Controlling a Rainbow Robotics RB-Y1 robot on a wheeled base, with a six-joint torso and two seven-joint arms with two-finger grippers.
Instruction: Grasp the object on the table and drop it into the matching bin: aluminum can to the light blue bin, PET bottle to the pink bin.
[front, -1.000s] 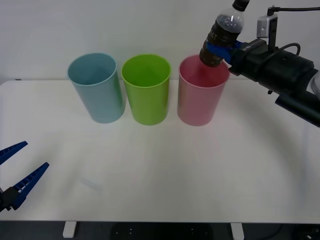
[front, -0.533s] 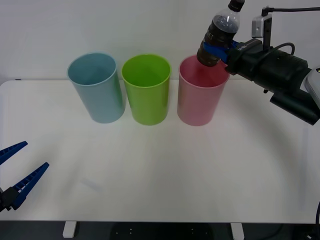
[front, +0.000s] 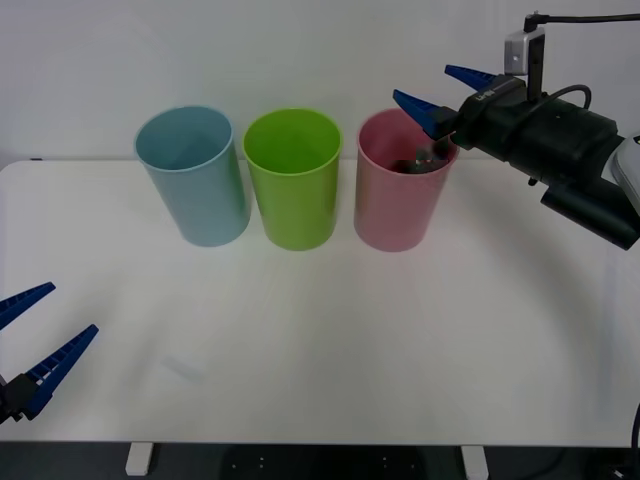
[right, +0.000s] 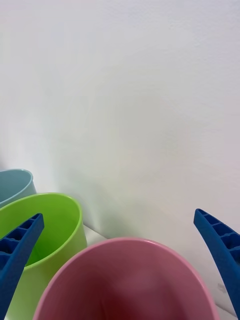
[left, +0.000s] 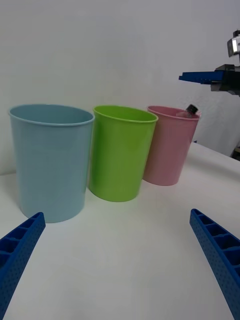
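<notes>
1. We see a white table (front: 320, 340) w/ rounded corners against a plain pale wall; along its far edge stand the light blue bin (front: 194, 175), a lime green bin (front: 293, 178) and the pink bin (front: 403, 180).
2. PET bottle (front: 424, 160) sits inside the pink bin, cap poking just at the rim.
3. Risk, in our view: right gripper (front: 447, 88) hangs close over that rim, so a low retreat could clip and tip the bin.
4. Right gripper: fingers spread, empty. Left gripper (front: 38, 335): parked at the near left edge, spread too.
</notes>
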